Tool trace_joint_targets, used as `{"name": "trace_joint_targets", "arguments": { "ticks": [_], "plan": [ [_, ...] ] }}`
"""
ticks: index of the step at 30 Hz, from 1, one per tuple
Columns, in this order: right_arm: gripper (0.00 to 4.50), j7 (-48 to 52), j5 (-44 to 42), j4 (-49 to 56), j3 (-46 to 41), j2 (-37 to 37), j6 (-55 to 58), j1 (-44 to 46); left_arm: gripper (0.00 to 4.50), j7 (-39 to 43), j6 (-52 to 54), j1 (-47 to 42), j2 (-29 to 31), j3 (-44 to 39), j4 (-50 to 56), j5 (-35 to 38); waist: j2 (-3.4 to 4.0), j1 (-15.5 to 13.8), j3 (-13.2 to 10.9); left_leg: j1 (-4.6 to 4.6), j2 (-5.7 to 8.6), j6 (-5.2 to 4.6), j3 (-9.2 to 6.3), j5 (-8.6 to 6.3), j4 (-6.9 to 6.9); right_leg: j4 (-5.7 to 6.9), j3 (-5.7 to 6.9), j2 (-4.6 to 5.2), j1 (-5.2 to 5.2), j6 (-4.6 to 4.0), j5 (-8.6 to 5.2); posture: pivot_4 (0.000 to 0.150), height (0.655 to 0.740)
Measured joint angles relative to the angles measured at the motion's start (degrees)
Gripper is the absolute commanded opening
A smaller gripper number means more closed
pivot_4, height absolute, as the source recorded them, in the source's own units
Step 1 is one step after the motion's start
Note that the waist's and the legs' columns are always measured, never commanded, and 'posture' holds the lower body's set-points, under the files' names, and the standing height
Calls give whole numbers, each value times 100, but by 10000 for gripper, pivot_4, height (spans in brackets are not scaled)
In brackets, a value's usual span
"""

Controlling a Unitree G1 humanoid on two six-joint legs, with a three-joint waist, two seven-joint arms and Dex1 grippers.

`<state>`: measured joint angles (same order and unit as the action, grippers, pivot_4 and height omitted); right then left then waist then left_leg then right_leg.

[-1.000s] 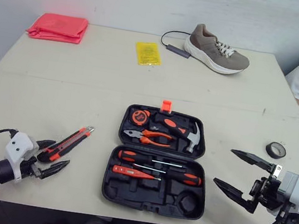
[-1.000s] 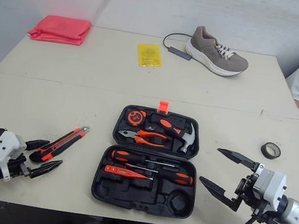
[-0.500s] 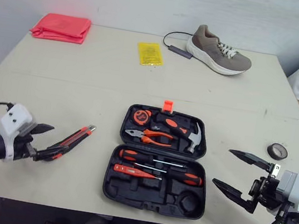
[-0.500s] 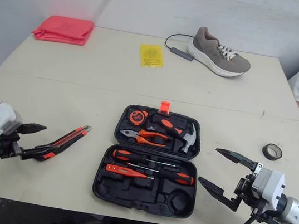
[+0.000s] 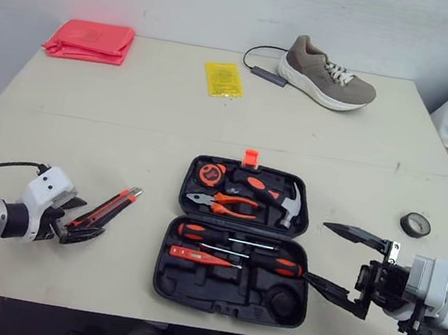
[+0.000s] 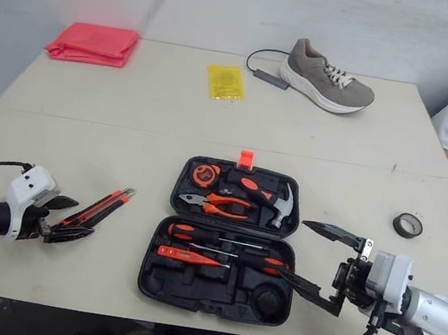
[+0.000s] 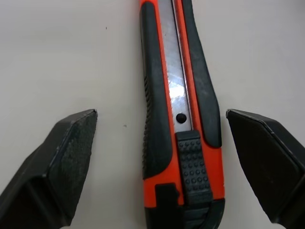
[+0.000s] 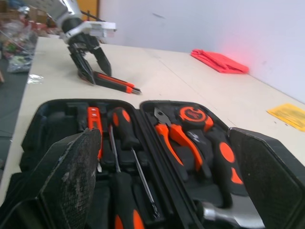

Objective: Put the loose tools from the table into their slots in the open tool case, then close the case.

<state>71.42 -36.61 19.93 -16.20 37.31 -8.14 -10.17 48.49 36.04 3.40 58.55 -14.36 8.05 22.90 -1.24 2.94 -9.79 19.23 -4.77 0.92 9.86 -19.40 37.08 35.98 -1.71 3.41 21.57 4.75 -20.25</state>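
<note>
The table [image 5: 130,120] is occupied near its front edge by the open tool case [image 5: 224,307], in which pliers, a hammer, a tape measure and screwdrivers are seated. The right gripper [image 5: 317,250] is held wide open and empty just beside the case's right edge. The left gripper [image 5: 88,218] is spread open around the butt end of the utility knife [image 5: 108,208], which is not touched by either finger and is laid flat on the table, left of the case. A roll of tape [image 5: 415,224] is placed near the table's right edge.

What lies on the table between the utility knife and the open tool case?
Nothing. In the left eye view, only bare table separates the utility knife from the tool case.
</note>
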Motion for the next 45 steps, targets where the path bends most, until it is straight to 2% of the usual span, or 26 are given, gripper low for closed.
{"name": "trace_joint_targets", "arguments": {
  "ticks": [4,7,11,12,18,22,26,31,33,34,36,45],
  "plan": [
    [45000,164,4,-12,-8,-92,-256,-264,44184,196,-106,-120,32,103,-180,-88,11,-17,6,-2,0,0,0,0,-2,0,1,0,0,0,0,1500,7400],
    [45000,242,18,-84,-18,-158,-468,-430,35847,246,-260,-200,-2,186,-283,-197,20,-31,8,-3,2,-2,0,2,0,5,0,1,-1,0,0,1500,7400],
    [45000,256,68,-197,-37,-163,-615,-485,18080,279,-418,-270,-38,202,-430,-308,23,-30,10,-3,3,-3,1,1,-1,3,-1,1,-1,0,0,1500,7400],
    [45000,255,81,-206,-37,-163,-661,-498,15605,291,-441,-268,-52,203,-428,-321,26,-31,12,-3,3,-3,2,0,-1,2,-2,1,-1,0,0,1500,7400],
    [45000,233,126,-234,-44,-163,-760,-640,15621,317,-1051,-256,-411,186,-427,-440,32,-124,14,-2,6,-6,4,-1,6,2,-4,4,-1,1,1,1500,7400],
    [45000,235,128,-314,-131,-155,-815,-683,15621,705,-1596,-412,-632,188,-338,-283,-6,-140,5,2,4,-6,0,2,5,3,1,3,-1,3,2,1500,7400],
    [45000,257,125,-475,-351,-27,-814,-699,15621,1292,-1521,-984,-531,261,515,224,-13,-136,4,5,8,-8,7,0,6,0,-3,4,-3,5,3,1500,7400],
    [45000,238,120,-465,-470,66,-756,-745,15621,1829,-925,-1846,-326,1134,1542,584,-5,-125,5,0,8,-3,16,4,14,0,-18,-17,-4,13,7,1500,7400],
    [45000,223,118,-456,-496,80,-692,-868,15621,2046,-567,-2283,-239,1789,1814,563,-6,-132,5,3,11,4,16,6,25,-2,-23,-44,-4,17,9,1500,7400],
    [45000,211,115,-441,-517,85,-674,-918,15621,2124,-469,-2452,-221,2060,1905,498,-5,-132,5,2,10,8,16,6,26,-2,-29,-80,-4,18,10,1500,7400],
    [45000,189,113,-401,-542,88,-655,-1011,15621,2172,-305,-2722,-236,2534,2053,310,-3,-124,5,-1,5,15,17,9,25,-2,-38,-88,-4,19,10,1500,7400],
    [45000,-247,110,553,-659,82,-278,-1724,15621,1975,570,-3214,-570,3802,2400,-218,-3,-137,4,0,-7,24,10,14,28,1,-44,-87,-3,19,10,1500,7400]
  ]
}}
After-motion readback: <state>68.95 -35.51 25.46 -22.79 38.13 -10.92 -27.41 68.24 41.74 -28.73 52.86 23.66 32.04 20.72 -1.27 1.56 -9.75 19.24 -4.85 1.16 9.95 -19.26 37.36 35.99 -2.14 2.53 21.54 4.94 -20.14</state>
